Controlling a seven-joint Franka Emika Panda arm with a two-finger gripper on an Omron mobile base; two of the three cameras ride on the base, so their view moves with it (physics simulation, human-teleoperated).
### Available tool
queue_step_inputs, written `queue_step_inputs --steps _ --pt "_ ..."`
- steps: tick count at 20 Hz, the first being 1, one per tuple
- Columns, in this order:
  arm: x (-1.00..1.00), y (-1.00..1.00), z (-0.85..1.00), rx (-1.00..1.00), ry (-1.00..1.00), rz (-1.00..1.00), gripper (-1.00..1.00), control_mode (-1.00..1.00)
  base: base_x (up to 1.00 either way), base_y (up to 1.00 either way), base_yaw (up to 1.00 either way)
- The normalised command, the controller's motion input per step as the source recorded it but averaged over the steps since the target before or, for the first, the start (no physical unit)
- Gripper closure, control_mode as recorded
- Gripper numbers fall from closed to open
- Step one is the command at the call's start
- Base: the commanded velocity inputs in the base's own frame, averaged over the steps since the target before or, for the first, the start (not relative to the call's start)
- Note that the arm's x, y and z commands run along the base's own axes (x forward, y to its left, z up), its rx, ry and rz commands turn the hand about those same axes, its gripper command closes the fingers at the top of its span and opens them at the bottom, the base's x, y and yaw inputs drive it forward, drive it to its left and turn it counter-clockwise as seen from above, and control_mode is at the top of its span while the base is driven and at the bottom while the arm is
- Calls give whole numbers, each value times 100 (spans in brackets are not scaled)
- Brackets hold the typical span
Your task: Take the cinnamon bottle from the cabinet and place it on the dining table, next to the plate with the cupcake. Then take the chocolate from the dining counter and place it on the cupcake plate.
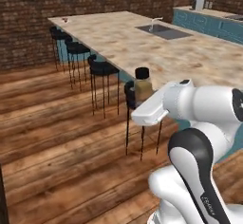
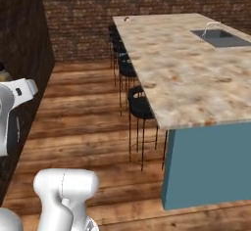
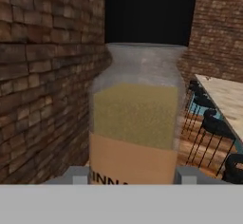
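Note:
The cinnamon bottle point(image 3: 140, 99) is clear with a black cap, tan powder and an orange label, and it stands upright very close in the hand view. My gripper point(image 3: 133, 178) is shut on its lower part, with a grey fingertip point(image 3: 78, 174) showing on either side. In the left base view the bottle point(image 1: 142, 83) rises above my white hand point(image 1: 152, 107), in the air just off the long side of the dining counter point(image 1: 156, 47). A small dark item point(image 1: 64, 20) lies on the counter's far corner, too small to identify. The cupcake plate and chocolate cannot be made out.
Several black bar stools point(image 1: 102, 69) line the counter's near side, one just below my hand. A sink with a tap point(image 1: 163, 31) is set in the counter top. A brick wall point(image 2: 147, 10) closes the back, and a dark wall point(image 2: 27, 54) runs along the left. Wooden floor point(image 1: 57, 133) lies open to the left.

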Motion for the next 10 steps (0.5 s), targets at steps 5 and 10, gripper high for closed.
queue_step_inputs --steps 5,10 --pt "0 0 0 0 0 0 100 100 100 40 -20" --pt "0 0 0 0 0 0 100 100 100 56 -7"
